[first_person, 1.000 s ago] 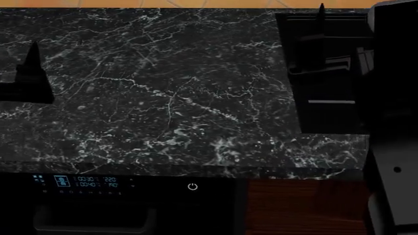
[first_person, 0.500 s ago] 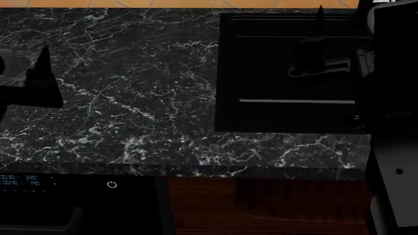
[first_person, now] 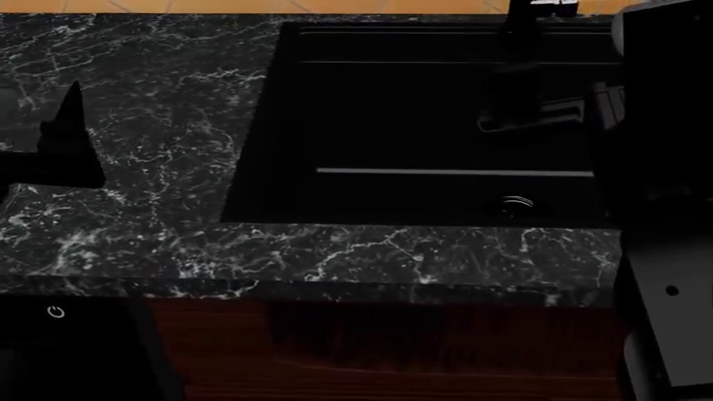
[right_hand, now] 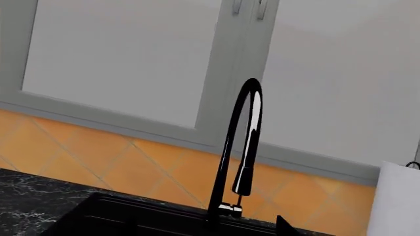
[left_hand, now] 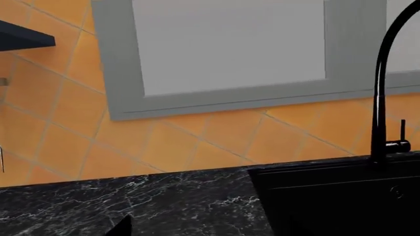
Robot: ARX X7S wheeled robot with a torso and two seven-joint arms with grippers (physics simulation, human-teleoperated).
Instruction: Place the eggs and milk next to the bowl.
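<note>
The black recessed sink [first_person: 446, 117] in the black marble table [first_person: 167, 109] now appears further left in my view; neither end effector's state can be told.

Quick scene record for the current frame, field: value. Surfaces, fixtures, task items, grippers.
counter: black marble countertop with white veining
sink: black rectangular sink basin set into the counter, drain visible
faucet: black gooseneck faucet behind the sink
wall: orange diagonal wall tiles below grey-framed cabinet doors
task items: eggs, milk and bowl not in view
left gripper: dark fingertip over the counter, state unclear
right gripper: over the sink, state unclear
</note>
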